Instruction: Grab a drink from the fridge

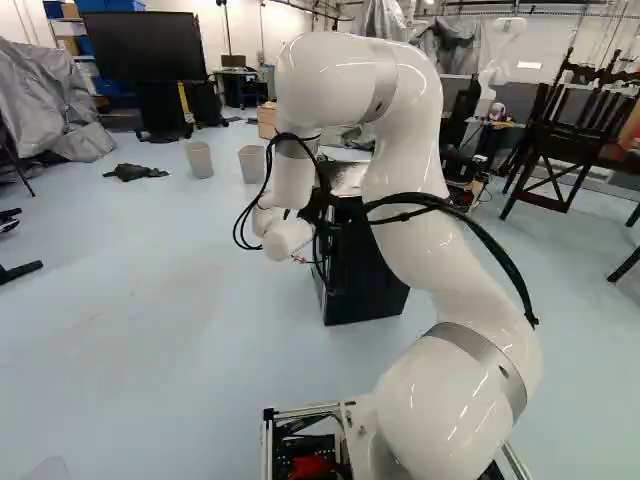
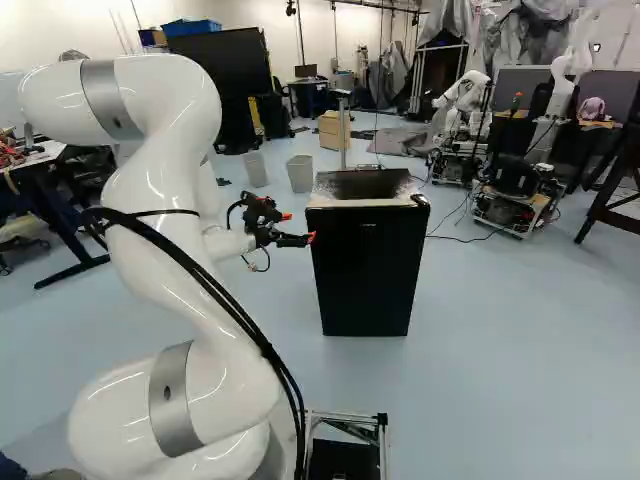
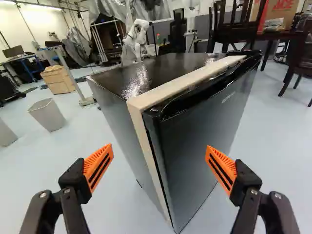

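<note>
The gripper (image 2: pixel 300 228) is at the left side of the fridge in the right base view, near its upper front corner. In the wrist view the gripper (image 3: pixel 160 168) stands wide open with nothing between its orange pads. Ahead of it is the small black fridge (image 3: pixel 209 131), its door shut, with a pale strip (image 3: pixel 185 80) along the cabinet's front edge behind the door. The same fridge (image 2: pixel 368 265) shows its front in the right base view. No drink shows; the fridge's inside is hidden.
Two grey bins (image 2: pixel 300 172) and a wooden drawer box (image 2: pixel 333 130) stand beyond the fridge. Another robot (image 2: pixel 465 105) is at the back. Dark chairs (image 1: pixel 570 135) stand at the right of the left base view, a workbench (image 2: pixel 45 170) at the left of the right base view.
</note>
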Controlling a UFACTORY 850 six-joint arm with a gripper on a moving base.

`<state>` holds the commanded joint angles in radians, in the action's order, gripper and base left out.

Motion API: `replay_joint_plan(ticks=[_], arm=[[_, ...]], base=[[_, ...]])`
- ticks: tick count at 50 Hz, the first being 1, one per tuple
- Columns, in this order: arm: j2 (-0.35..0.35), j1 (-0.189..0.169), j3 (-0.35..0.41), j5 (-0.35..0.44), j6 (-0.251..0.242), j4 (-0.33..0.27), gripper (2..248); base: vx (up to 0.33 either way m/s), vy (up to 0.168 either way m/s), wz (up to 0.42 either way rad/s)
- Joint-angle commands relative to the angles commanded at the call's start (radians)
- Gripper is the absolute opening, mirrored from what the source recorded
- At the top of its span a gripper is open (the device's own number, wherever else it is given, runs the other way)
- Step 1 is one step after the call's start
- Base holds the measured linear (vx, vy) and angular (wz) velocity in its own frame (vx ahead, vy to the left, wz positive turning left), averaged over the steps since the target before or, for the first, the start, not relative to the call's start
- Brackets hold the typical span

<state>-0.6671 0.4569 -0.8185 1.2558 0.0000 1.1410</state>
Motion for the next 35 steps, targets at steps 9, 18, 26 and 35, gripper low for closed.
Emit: replay_joint_plan(ticks=[9, 18, 26, 35], arm=[[0.000, -0.005, 0.000, 0.011, 0.000, 0.029, 247], [-0.002, -0.010, -0.003, 0.024, 0.000, 0.059, 247], [-0.005, -0.014, -0.008, 0.036, 0.000, 0.084, 247], [-0.012, -0.018, -0.021, 0.046, 0.000, 0.097, 247]], base=[[0.000, 0.000, 0.000], [0.000, 0.000, 0.000], [0.000, 0.000, 0.000], [0.000, 0.000, 0.000]])
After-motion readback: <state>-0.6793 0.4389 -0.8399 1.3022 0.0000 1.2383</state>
